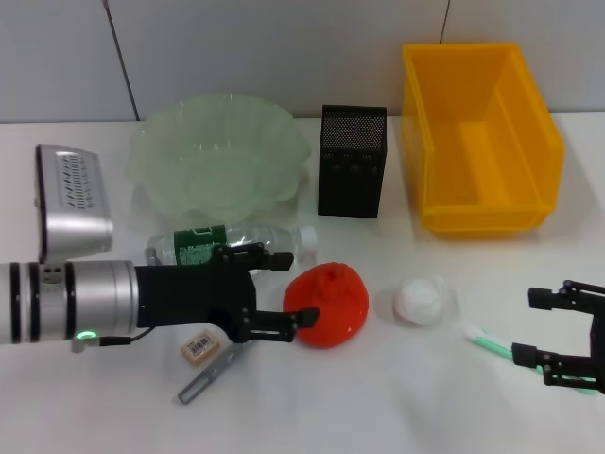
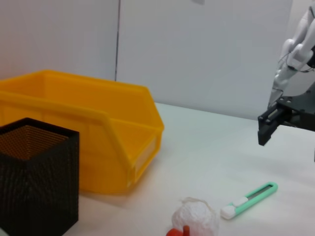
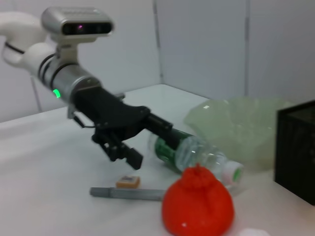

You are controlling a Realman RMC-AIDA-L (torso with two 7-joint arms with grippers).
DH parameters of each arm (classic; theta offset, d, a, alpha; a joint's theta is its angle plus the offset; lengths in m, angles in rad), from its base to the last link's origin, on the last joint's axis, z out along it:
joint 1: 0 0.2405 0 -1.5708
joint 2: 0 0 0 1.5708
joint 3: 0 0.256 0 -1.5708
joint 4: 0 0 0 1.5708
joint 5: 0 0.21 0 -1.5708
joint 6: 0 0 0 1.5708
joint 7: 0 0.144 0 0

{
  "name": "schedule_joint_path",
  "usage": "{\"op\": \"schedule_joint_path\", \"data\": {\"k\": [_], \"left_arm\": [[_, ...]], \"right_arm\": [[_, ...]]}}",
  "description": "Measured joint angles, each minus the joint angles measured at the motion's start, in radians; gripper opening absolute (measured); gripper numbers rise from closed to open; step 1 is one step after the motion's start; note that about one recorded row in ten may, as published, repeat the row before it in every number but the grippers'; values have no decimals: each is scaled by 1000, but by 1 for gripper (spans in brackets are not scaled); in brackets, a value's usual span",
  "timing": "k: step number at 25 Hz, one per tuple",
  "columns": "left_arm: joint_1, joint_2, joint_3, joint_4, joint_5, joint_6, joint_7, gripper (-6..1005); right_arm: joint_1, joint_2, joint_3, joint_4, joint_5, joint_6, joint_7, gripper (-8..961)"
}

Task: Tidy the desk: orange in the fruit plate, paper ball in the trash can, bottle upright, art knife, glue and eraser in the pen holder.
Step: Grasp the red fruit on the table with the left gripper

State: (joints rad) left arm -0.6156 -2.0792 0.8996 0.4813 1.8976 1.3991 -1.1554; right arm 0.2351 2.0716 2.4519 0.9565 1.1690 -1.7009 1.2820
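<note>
A lab-like test bench: bare white table (image 1: 397,378) against plain white panel walls (image 1: 284,47).

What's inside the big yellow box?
Nothing shows inside the yellow box: the head view sees only its bare floor and walls. The near front wall hides a strip of the floor just behind it, so that bit stays unknown.

At the head view's right edge, the right gripper (image 1: 575,337) covers the far end of the green art knife (image 1: 490,340). The left gripper (image 1: 284,290) hides part of the lying bottle (image 1: 203,243).
</note>
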Motion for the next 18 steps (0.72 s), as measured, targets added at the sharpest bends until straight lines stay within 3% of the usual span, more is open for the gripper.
{"op": "schedule_joint_path", "data": {"k": [10,18], "left_arm": [[-89,-2,5,-183,-47,-163,57,805],[-128,-1,10,-251,-57,-223,66,799]], "right_arm": [[-18,1,50,4,-13,-15,5,766],[-20,1,51,4,-13,-7,11,766]]}}
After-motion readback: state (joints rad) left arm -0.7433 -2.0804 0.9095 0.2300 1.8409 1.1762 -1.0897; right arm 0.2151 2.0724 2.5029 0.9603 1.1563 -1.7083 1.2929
